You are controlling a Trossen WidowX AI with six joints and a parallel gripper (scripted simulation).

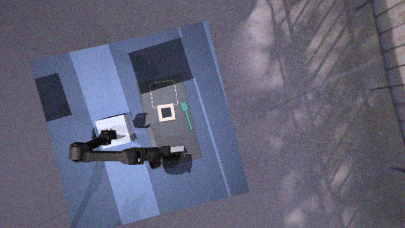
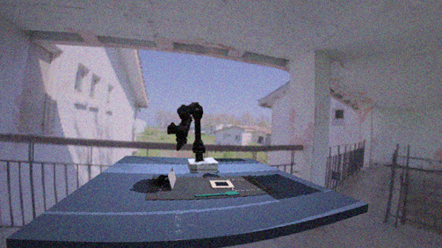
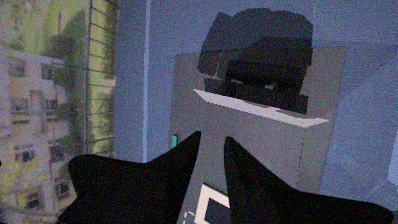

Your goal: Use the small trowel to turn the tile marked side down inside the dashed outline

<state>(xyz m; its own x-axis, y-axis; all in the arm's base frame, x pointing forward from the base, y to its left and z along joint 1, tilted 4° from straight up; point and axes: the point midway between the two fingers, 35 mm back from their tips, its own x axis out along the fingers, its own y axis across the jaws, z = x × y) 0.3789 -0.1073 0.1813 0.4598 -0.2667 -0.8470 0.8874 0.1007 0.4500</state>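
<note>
The tile (image 1: 166, 112) (image 2: 222, 183) (image 3: 218, 212) lies flat on the mat (image 1: 164, 136) (image 2: 195, 187) (image 3: 280, 150), its cream border and dark square showing on top. It lies at the near edge of the dashed outline (image 1: 151, 96), mostly outside it. The teal trowel (image 1: 188, 118) (image 2: 216, 194) lies on the mat beside the tile, blade towards the outline; a small part shows in the wrist view (image 3: 174, 141). My gripper (image 1: 168, 150) (image 2: 180, 147) (image 3: 212, 138) is partly open and empty, high above the table, its fingertips apart. It touches neither the trowel nor the tile.
A white upright panel (image 1: 177, 149) (image 2: 172, 178) (image 3: 260, 107) stands at the mat's other end, with a dark object (image 2: 161, 180) (image 3: 270, 80) behind it. The arm's white base (image 1: 121, 121) (image 2: 203, 164) sits beside the mat. Dark shadows cross the blue table (image 1: 196, 177) (image 2: 131, 227).
</note>
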